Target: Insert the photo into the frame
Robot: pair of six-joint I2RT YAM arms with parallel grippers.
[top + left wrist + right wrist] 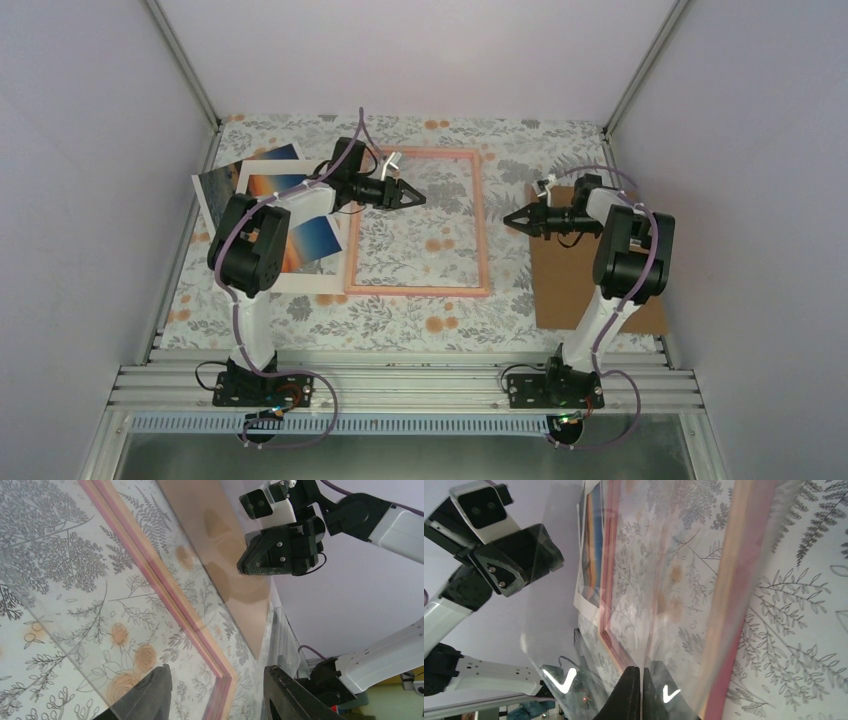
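Arm bases (pixel 255 385) nearest; brown board (pixel 590 290) right, photo (pixel 278 185) and mat (pixel 300 280) left; left fingers (pixel 155 690) apart, right fingers (pixel 631 695) together; frame (pixel 418 291) lies long axis near-far

A desk (pixel 420 325) covered in a cloth of grey leaves and orange flowers fills the booth. Plain pale lilac walls (pixel 420 50) close it in at nine, twelve and three o'clock. Slanting aluminium posts (pixel 185 65) stand at eleven and one. Ribbed aluminium rails (pixel 410 385) run along six o'clock. The light is soft and even.
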